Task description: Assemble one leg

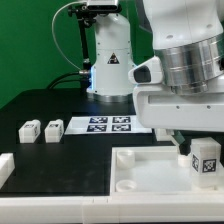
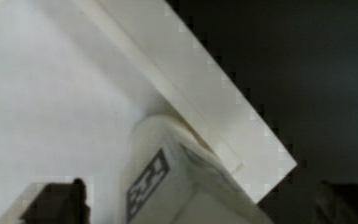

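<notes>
While the leg [image 1: 206,158] stands on the tray [image 1: 140,172], the gripper [image 2: 202,205] straddles it.
Fingers [image 2: 60,202] apart, not touching it.

Panda arm [image 1: 185,55]: exterior view's right, near side; wrist vertical, pointing straight down. Gripper [image 1: 198,150]: lowered, jaws spread wide apart, dark fingertips [image 2: 60,203].

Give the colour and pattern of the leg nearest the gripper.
The leg: white, black-and-white square tag; exterior view.
</notes>
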